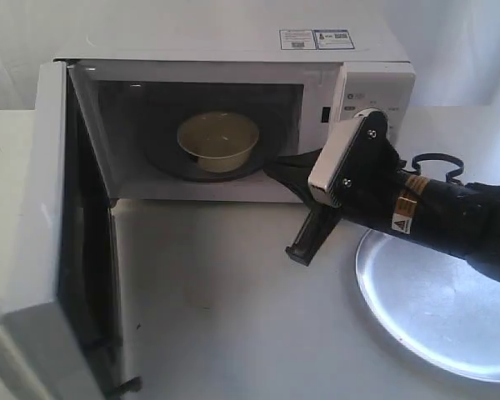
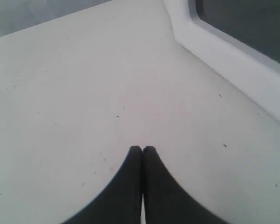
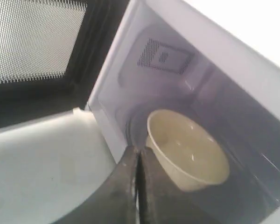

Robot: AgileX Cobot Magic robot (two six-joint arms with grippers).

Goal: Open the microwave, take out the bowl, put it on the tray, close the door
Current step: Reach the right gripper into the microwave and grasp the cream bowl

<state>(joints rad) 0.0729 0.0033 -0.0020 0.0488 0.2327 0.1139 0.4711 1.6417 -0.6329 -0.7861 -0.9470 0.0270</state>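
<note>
The door (image 1: pixel 33 208) is cut off by the left and bottom edges of the exterior view. The tray (image 1: pixel 433 317) is cropped at the right edge and partly covered by the right arm (image 1: pixel 450 217), by which the panel (image 1: pixel 397 92) of the microwave (image 1: pixel 233 50) is also largely hidden. The print on the stickers (image 1: pixel 315 38) is too small to be read. The right hand (image 3: pixel 138 156) is partly hidden behind its mount (image 1: pixel 346 158) there. The left hand (image 2: pixel 142 150) is cut off by the lower edge of its wrist view.

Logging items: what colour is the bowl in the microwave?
The bowl is cream; right wrist view.
</note>
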